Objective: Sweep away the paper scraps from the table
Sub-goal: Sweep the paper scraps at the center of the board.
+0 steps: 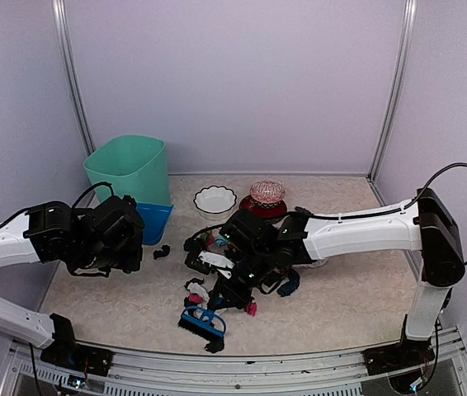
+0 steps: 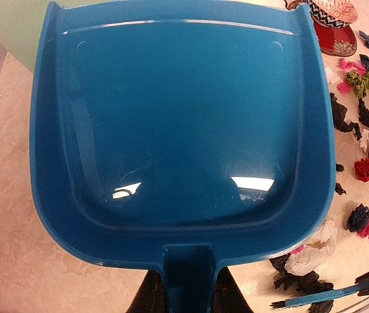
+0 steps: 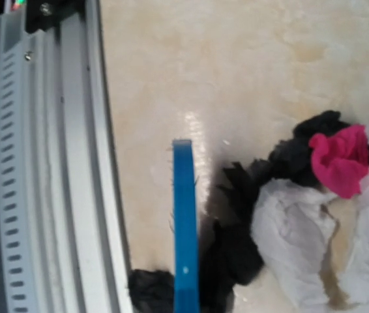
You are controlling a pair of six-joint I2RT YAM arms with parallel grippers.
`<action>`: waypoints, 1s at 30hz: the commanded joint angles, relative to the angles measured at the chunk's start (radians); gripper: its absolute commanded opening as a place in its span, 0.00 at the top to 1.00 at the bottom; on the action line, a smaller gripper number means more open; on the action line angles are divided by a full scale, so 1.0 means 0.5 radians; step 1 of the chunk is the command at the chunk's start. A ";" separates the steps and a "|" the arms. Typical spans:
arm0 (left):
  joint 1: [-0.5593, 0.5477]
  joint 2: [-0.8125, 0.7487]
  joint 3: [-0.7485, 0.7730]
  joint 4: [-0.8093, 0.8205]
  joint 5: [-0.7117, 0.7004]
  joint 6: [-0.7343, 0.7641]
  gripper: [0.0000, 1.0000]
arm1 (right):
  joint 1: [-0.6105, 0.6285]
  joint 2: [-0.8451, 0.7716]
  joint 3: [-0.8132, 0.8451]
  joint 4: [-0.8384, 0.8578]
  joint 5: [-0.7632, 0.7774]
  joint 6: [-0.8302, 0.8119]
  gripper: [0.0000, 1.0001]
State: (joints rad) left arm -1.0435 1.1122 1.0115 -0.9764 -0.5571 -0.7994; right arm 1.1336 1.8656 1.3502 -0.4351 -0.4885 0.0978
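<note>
The paper scraps (image 1: 217, 261) lie heaped mid-table, mostly black with white, pink, red and green wads; one black bit (image 1: 161, 252) lies apart to the left. My left gripper (image 1: 134, 241) is shut on the handle (image 2: 188, 280) of a blue dustpan (image 2: 178, 124), whose empty pan sits left of the scraps (image 2: 367, 124). My right gripper (image 1: 232, 290) is over the heap's near side, shut on a blue hand brush (image 1: 204, 322). In the right wrist view the brush back (image 3: 184, 228) stands between the front rail (image 3: 60, 195) and black, white and pink scraps (image 3: 295, 222); its fingers are hidden.
A green bin (image 1: 130, 169) stands at the back left behind the dustpan. A white bowl (image 1: 215, 200) and a red dish with a patterned bowl on it (image 1: 266, 198) sit behind the heap. The beige table (image 1: 349, 289) ends at the metal rail (image 1: 242, 363).
</note>
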 commanded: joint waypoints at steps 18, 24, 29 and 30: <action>0.069 -0.052 -0.037 0.206 0.170 0.201 1.00 | -0.483 -0.148 0.005 -0.060 0.662 0.250 1.00; 0.058 -0.133 -0.054 0.237 0.297 0.270 1.00 | -0.506 -0.348 -0.085 0.002 0.689 0.324 1.00; 0.028 -0.209 -0.078 0.249 0.405 0.304 1.00 | -0.517 -0.538 -0.174 0.077 0.686 0.399 1.00; 0.020 -0.219 -0.082 0.250 0.426 0.302 1.00 | -0.518 -0.578 -0.189 0.092 0.688 0.419 1.00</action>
State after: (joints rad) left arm -1.0203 1.0309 0.9874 -0.8810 -0.4007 -0.6750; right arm 0.8810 1.6630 1.2854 -0.4419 -0.1558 0.2623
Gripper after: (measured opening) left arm 0.170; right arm 0.043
